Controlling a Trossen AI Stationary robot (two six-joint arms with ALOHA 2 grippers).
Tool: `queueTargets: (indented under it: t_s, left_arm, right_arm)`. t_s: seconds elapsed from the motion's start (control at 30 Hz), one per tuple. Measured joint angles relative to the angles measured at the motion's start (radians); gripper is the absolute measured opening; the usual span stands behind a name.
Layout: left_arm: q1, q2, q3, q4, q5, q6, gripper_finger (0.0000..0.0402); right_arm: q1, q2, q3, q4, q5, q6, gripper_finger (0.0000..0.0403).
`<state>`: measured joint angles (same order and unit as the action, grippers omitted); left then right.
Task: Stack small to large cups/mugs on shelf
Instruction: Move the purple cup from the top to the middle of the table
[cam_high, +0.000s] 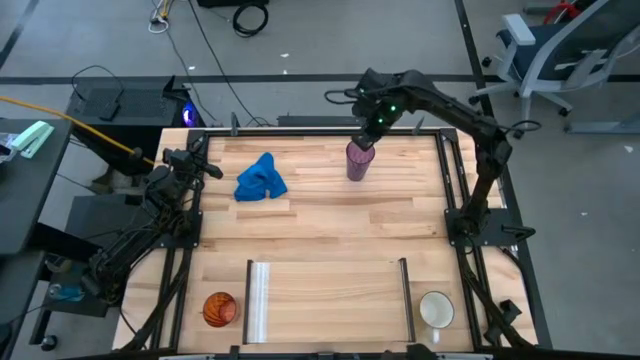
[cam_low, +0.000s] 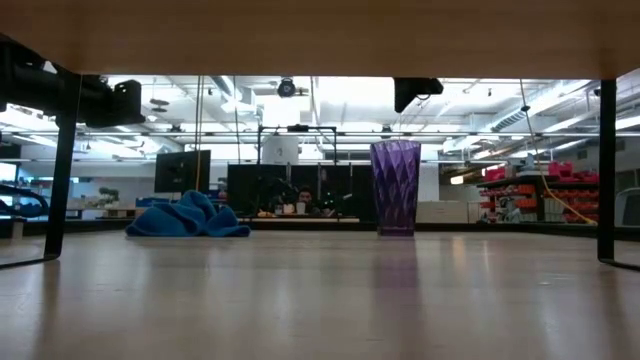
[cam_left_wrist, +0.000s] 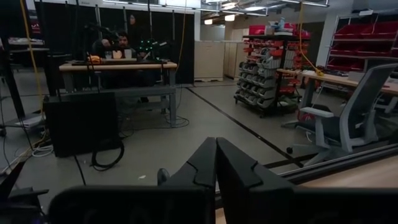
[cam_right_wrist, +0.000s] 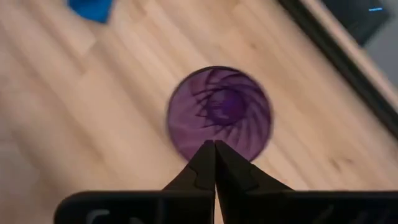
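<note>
Tumbler: the tall translucent purple faceted tumbler (cam_high: 357, 160) stands upright on the light-wood worktop (cam_high: 320, 215), near its far edge; I take it as my landmark.
Right tool: my right tool (cam_right_wrist: 215, 149) hangs just above the tumbler's open mouth, fingers pressed together, holding nothing.
Left tool: my left tool (cam_left_wrist: 216, 155) waits well to the left of the tumbler at the worktop's left edge, fingers closed and empty, facing the room.
Cloth: a crumpled blue cloth (cam_high: 261, 180) lies left of the tumbler, apart from it.
Shelf: the flat light-wood shelf panel (cam_high: 330, 290), with a silver metal rail on its left end and a thin dark rail on its right, lies well in front of the tumbler at the near edge.
Orange cup: the small translucent orange cup (cam_high: 220, 308) sits just left of the shelf's silver rail.
White mug: the white mug (cam_high: 436, 309) sits just right of the dark rail.
</note>
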<state>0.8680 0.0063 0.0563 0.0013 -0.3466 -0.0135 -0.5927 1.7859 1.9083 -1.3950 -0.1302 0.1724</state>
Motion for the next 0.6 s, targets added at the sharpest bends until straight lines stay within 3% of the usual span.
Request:
queueTargets:
  t_s: [0.13, 0.43, 0.6]
  left_arm:
    - [0.0, 0.0, 0.0, 0.0, 0.0, -0.001, 0.0024]
    - [0.0, 0.0, 0.0, -0.009, 0.0, -0.001, 0.0015]
    - [0.0, 0.0, 0.0, -0.014, 0.0, -0.001, 0.0016]
  right_arm:
    - [0.014, 0.004, 0.0, -0.001, 0.125, 0.038, 0.0009]
    - [-0.014, 0.054, -0.002, -0.047, 0.135, 0.045, 0.0062]
    - [-0.014, 0.051, -0.07, -0.029, 0.144, 0.046, 0.0085]
